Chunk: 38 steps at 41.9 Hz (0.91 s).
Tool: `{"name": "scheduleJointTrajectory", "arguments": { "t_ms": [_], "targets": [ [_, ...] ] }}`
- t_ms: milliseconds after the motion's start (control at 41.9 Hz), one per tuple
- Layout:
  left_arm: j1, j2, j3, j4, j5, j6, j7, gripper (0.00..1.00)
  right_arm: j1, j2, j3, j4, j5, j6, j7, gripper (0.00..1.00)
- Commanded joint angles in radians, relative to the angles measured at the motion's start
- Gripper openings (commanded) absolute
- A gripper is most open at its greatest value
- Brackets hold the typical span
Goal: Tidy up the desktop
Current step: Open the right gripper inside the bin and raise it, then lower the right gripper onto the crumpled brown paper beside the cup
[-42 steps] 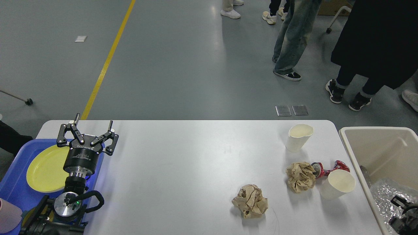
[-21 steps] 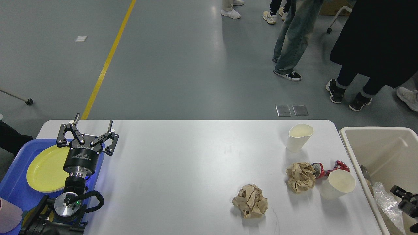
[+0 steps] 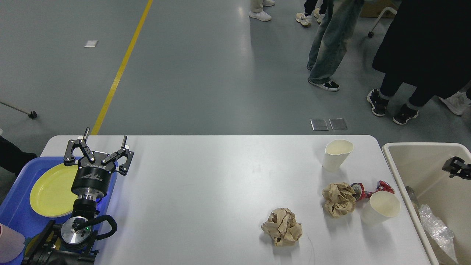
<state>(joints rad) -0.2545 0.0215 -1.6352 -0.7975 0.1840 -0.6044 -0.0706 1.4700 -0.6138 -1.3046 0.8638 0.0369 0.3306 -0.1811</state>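
The white desktop (image 3: 206,191) carries litter on its right side. Two crumpled brown paper balls (image 3: 282,226) (image 3: 338,199) lie there with a crushed red can (image 3: 371,189). One white paper cup (image 3: 336,154) stands near the far edge and another (image 3: 381,208) stands by the can. My left gripper (image 3: 106,136) hovers open and empty over the desktop's left end, beside the blue tray. Only a dark tip of my right gripper (image 3: 457,168) shows, above the beige bin, too little to judge.
The beige bin (image 3: 404,147) stands off the desktop's right end and holds clear crumpled plastic wrap (image 3: 438,232). A blue tray (image 3: 14,217) at the left holds a yellow plate (image 3: 51,189). A pink cup (image 3: 9,243) sits at its near corner. Several people stand on the floor beyond.
My right gripper has risen from deep in the bin to above its far part. The plastic wrap has settled lower in the bin. The left arm has not moved.
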Motion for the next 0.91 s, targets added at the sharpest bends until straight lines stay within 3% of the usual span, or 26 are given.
{"name": "scheduleJointTrajectory", "arguments": {
  "t_ms": [0, 96, 239, 334, 669, 884],
  "targets": [
    [0.000, 0.000, 0.000, 0.000, 0.000, 0.000, 0.000, 0.96, 0.310, 0.087, -0.148, 0.232, 0.001, 0.089, -0.004, 1.00],
    [0.000, 0.000, 0.000, 0.000, 0.000, 0.000, 0.000, 0.96, 0.440, 0.181, -0.197, 0.293, 0.003, 0.192, -0.008, 1.00],
    [0.000, 0.000, 0.000, 0.000, 0.000, 0.000, 0.000, 0.96, 0.640, 0.304, -0.179, 0.337, 0.017, 0.461, -0.008, 1.00],
    [0.000, 0.000, 0.000, 0.000, 0.000, 0.000, 0.000, 0.96, 0.786, 0.362, -0.118, 0.455, 0.020, 0.541, -0.008, 1.00],
    [0.000, 0.000, 0.000, 0.001, 0.000, 0.000, 0.000, 0.96, 1.076, 0.395, 0.002, 0.768, 0.021, 0.554, -0.006, 1.00],
    [0.000, 0.000, 0.000, 0.000, 0.000, 0.000, 0.000, 0.96, 1.101, 0.387, 0.024, 0.807, 0.023, 0.551, -0.003, 1.00]
  ]
}}
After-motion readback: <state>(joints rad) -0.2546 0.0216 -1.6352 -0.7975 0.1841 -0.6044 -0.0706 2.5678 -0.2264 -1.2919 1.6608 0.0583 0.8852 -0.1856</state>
